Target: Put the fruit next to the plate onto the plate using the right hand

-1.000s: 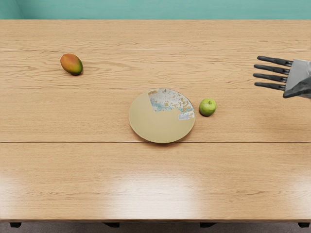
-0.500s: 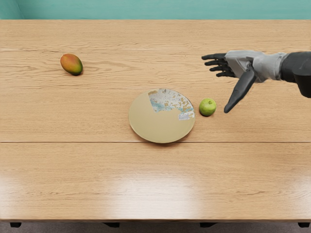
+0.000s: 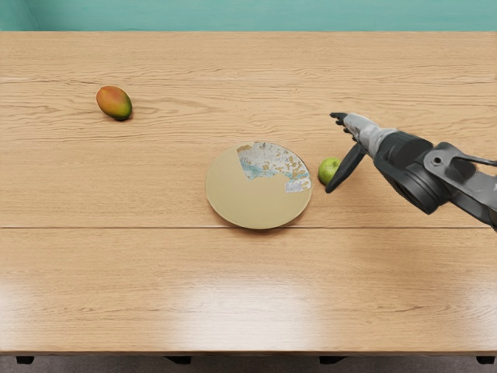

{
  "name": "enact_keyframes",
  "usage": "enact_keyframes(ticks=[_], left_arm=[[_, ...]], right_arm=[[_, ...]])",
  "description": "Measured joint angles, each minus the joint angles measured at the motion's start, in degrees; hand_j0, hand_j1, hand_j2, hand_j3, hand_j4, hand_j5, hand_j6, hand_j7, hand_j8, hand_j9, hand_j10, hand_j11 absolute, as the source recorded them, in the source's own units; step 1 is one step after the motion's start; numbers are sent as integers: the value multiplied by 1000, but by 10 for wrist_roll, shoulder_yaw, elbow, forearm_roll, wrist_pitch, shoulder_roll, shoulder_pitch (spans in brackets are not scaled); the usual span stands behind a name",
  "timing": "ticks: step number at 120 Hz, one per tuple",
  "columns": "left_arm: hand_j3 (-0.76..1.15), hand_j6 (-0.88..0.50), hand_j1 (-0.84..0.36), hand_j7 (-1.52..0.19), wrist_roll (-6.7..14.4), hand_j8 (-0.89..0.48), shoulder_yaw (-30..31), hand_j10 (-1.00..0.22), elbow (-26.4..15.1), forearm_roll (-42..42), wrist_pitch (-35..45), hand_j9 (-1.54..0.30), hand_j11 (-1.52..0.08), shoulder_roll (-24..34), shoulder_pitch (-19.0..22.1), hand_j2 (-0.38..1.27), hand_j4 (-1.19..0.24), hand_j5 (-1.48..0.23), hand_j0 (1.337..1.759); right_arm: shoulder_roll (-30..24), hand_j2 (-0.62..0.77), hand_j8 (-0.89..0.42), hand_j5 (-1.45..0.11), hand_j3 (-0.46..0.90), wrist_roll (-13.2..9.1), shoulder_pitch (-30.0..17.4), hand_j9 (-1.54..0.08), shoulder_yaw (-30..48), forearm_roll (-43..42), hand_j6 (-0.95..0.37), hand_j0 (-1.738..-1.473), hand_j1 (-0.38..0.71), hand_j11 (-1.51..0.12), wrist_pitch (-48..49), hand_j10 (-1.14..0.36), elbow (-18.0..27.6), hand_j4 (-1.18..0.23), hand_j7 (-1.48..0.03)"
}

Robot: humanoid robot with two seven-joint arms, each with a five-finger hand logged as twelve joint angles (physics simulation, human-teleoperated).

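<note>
Splayed right hand (image 3: 355, 138) beside round green apple (image 3: 327, 169).

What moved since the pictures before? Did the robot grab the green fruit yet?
The right hand came in from the right edge, leftward and down to the apple. It is open close beside it, with nothing grasped yet. The apple, plate and mango stayed put.

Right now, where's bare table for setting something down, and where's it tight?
Free: the near strip of table below the plate; the stretch between mango and plate; the far band behind the right hand. Crowded: the plate's right edge, where the green apple sits with the hand's open fingers beside it.
</note>
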Motion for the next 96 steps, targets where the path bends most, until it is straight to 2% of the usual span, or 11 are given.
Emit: enact_keyframes(ticks=[18,30,55,73,79,96], left_arm=[[0,0,349,0,0,0,0,0,0,0,0,0,0,0,0,0,0,0,1658],[0,0,349,0,0,0,0,0,0,0,0,0,0,0,0,0,0,0,1658],[0,0,349,0,0,0,0,0,0,0,0,0,0,0,0,0,0,0,1658],[0,0,349,0,0,0,0,0,0,0,0,0,0,0,0,0,0,0,1658],[0,0,349,0,0,0,0,0,0,0,0,0,0,0,0,0,0,0,1658],[0,0,349,0,0,0,0,0,0,0,0,0,0,0,0,0,0,0,1658]], right_arm=[[34,-4,-29,-35,0,0,20,-35,-46,-26,-29,-1658,-318,-35,-8,-28,-51,-28,-35],[49,-13,-76,-96,0,0,22,-96,-55,-34,-77,-1658,-261,-96,-24,-75,-68,-75,-96],[115,-25,-133,-171,0,0,19,-170,-81,-59,-134,-1658,-193,-170,-66,-132,-146,-133,-170],[127,-37,-207,-268,0,0,16,-268,-88,-61,-208,-1658,-104,-268,-74,-207,-162,-207,-267],[129,54,-241,-312,0,0,15,-312,-89,-62,-243,-1658,-35,-312,-75,-241,-163,-241,-311],[130,-21,-338,-441,0,0,15,-441,-90,-59,-340,-1658,57,-411,-72,-319,-165,-338,-439]])
